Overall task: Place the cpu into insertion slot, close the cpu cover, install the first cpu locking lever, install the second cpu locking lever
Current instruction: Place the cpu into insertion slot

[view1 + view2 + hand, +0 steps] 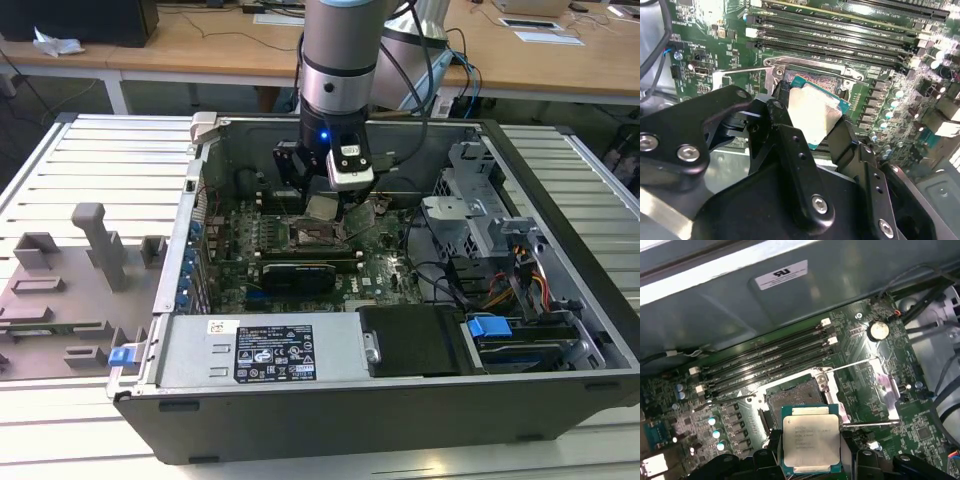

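Observation:
The cpu (811, 438), a flat square chip with a pale silver top, hangs just above the green motherboard. My gripper (811, 462) is shut on it, a black finger (785, 135) on each of two opposite edges. In the exterior view the gripper (323, 208) sits low inside the open computer case with the cpu (321, 207) at its tip. The insertion slot (792, 397) is a dark square socket with a silver rim, lying open and bare a little beyond the chip. The cpu cover (886, 385) is swung back beside the socket. Two thin locking levers (855, 365) stand released.
Long black memory slots (765, 365) run beside the socket. A long black card (297, 273) lies across the board toward the case front. The power supply (262, 352), drive bays (480, 225), loose cables (500, 285) and the case walls (185, 250) hem the arm in.

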`<action>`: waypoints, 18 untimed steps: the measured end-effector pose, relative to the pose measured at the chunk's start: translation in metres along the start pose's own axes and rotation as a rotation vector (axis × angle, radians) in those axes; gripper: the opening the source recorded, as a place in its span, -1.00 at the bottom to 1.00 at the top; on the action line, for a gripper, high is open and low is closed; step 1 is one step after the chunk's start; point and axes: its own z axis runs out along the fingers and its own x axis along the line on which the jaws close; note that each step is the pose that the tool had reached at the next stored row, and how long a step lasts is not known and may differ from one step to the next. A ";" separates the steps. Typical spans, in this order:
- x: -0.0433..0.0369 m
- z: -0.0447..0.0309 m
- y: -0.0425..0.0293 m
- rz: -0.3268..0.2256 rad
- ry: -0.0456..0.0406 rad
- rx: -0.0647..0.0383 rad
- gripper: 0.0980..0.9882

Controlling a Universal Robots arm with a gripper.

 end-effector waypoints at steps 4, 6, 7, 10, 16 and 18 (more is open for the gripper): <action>0.0000 0.0002 0.0000 0.042 -0.0027 0.001 0.00; 0.0000 0.0003 0.0000 0.066 -0.0042 0.002 0.00; 0.0000 0.0004 0.0000 0.088 -0.0055 0.002 0.00; 0.0000 0.0005 0.0000 0.132 -0.0081 0.003 0.00; 0.0000 0.0008 -0.0001 0.224 -0.0144 0.007 0.00; 0.0000 0.0008 -0.0001 0.243 -0.0155 0.007 0.00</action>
